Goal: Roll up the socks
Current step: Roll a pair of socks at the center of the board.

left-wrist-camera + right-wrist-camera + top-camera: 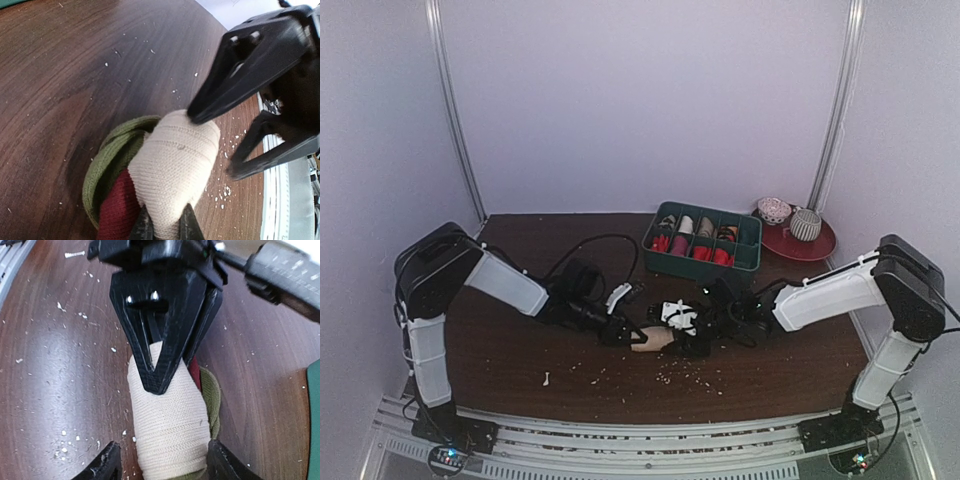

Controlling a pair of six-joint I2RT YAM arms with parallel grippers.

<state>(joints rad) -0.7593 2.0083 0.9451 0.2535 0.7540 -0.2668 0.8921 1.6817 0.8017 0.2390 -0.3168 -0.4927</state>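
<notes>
A rolled sock bundle (653, 338) lies mid-table: cream-beige knit outside (175, 165), maroon (117, 210) and olive-green fabric (107, 160) beside it. No plain teal sock shows. My left gripper (165, 220) is shut on the cream end of the roll; in the right wrist view it shows as a black V (160, 355) on the roll (170, 425). My right gripper (162, 460) is open and straddles the roll's other end, its right finger (220, 460) against the fabric. In the left wrist view it (220, 145) meets the roll from the right.
A green divided box (756, 245) holding rolled socks stands at the back right. A red plate (820, 248) with two patterned balls is beside it. The white parts (677, 313) and black cables belong to my arms. White crumbs (670, 378) dot the dark wooden table.
</notes>
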